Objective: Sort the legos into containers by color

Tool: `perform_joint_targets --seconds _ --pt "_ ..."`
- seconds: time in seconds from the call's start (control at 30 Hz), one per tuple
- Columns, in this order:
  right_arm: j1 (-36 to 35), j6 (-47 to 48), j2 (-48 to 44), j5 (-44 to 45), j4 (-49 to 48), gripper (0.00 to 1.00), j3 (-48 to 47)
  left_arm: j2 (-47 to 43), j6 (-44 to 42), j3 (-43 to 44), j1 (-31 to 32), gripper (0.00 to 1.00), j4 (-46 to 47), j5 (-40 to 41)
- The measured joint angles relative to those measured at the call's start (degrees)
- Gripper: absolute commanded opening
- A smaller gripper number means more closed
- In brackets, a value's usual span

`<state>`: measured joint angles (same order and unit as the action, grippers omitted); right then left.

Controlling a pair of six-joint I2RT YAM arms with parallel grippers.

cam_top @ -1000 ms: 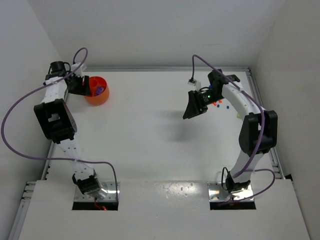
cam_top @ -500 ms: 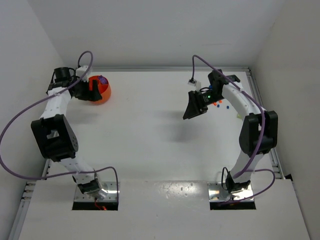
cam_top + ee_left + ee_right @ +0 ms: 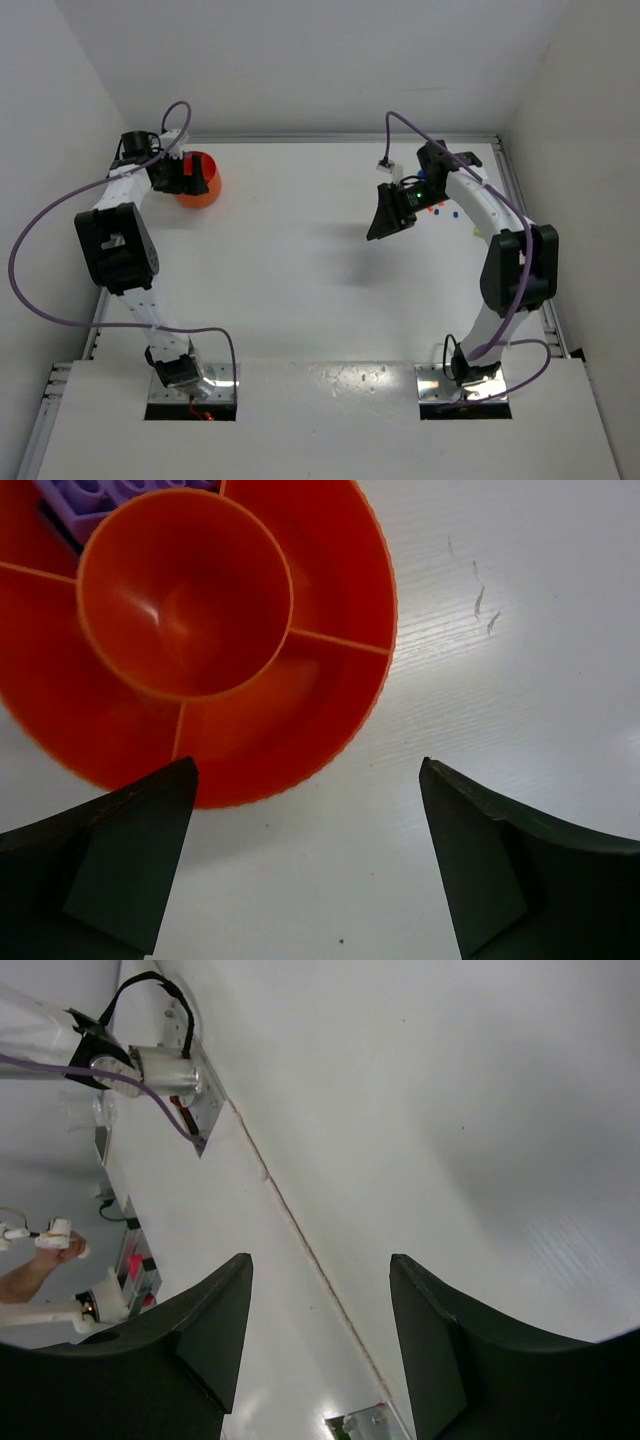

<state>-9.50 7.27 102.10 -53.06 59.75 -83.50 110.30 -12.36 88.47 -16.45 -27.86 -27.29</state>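
Far left: left gripper [image 3: 307, 780], jaws spread and empty, hovers by the bowl [image 3: 330, 710], purple lego [image 3: 85, 500] inside; right gripper [image 3: 320, 1265], likewise spread, should descend squarely over loose legos [image 3: 432, 208] far right.

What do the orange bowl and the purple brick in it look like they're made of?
Orange bowl: probably moulded plastic, smooth and semi-glossy, going by the soft highlights in its centre cup, the thin dividers and the smooth outer rim. Purple brick: likely hard plastic with round studs and a duller sheen; only partly in view.
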Motion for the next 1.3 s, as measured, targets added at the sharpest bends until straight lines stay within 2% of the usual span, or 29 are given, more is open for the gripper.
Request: perform_joint_targets --seconds 0.23,1.3 --pt "0.00 0.00 -0.72 0.02 -0.17 0.58 0.81 5.20 1.05 3.72 0.24 1.00 -0.02 -1.25" --pt "0.00 0.04 -0.72 0.00 -0.17 0.58 0.81 1.42 -0.44 6.78 0.42 1.00 -0.72 -1.62"
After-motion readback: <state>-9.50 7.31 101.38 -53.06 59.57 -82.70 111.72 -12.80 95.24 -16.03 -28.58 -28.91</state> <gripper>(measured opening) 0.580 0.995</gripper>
